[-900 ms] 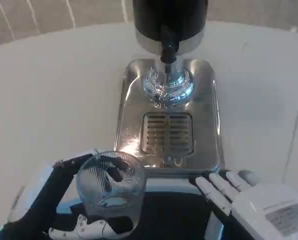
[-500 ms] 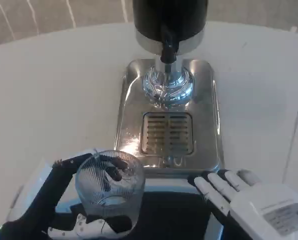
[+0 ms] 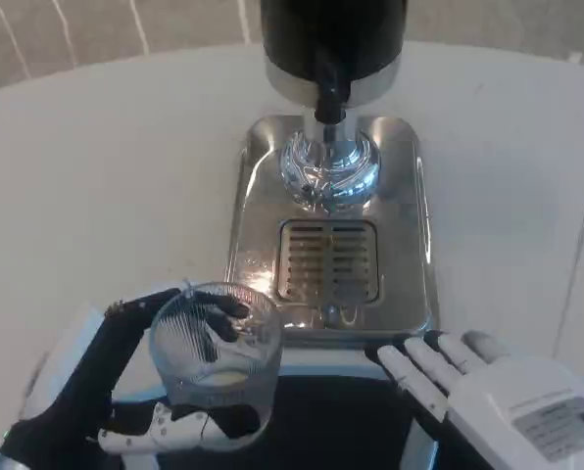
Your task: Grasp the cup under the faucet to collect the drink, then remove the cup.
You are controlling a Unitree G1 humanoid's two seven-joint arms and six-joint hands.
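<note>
**Cup in hand, well short of the faucet**

My left hand (image 3: 125,392) holds the cup (image 3: 217,354): black fingers wrap its far and left side, white fingers curl under its near side. The cup is clear ribbed glass, held near-left in the scene, just off the near-left corner of the steel drip tray (image 3: 263,176). It's lifted, not touching the desk. There's a pale patch at the bottom of the cup, can't tell if it's liquid or just desk showing through.

My right hand (image 3: 488,387) holds nothing: fingers straight and slightly spread, palm down, near-right, fingertips just beside the tray's near edge.

Progress, as I read it: grasp is done. The cup isn't under the faucet (image 3: 328,98), which sits at the far end of the tray with the grille (image 3: 329,259) between it and the cup. No stream visible from the spout. So either the fill is left to do (carry the cup far and right, onto the tray below the spout), or this is the removal leg. The frame alone doesn't settle it.

Surface: white desk (image 3: 106,176), matte, carrying the tray and the black dispenser body (image 3: 333,34) at the far edge. Shiny tray, lots of reflections around the faucet base. Beyond the desk at far left, light flooring with thin lines.
</note>
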